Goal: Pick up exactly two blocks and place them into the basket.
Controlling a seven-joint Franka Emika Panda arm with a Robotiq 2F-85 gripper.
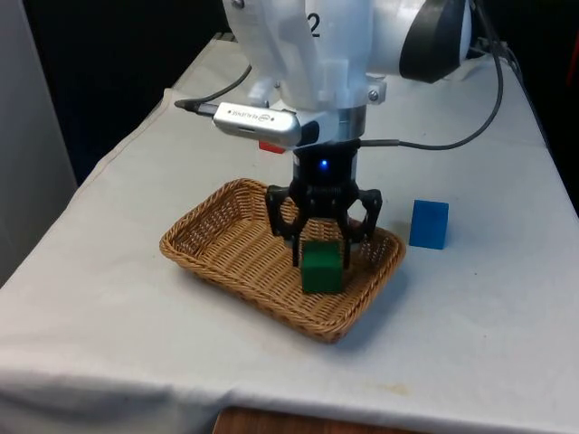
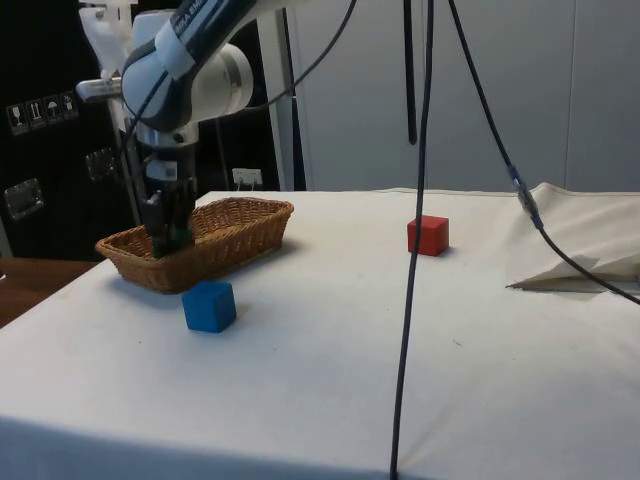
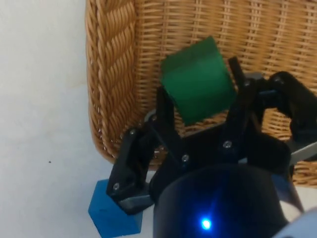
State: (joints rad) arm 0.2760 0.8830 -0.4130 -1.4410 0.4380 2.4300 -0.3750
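Green block (image 1: 322, 267) sits clamped between the gripper's (image 1: 320, 255) fingers inside the wicker basket (image 1: 217, 249), with a blue block (image 1: 429, 223) just beside it.

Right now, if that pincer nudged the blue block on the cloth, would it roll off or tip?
Probably neither. The blue block has flat faces and sits squarely on the white cloth, so it should slide. It looks solid and small, likely light and stiff. The cloth may bunch up a little.
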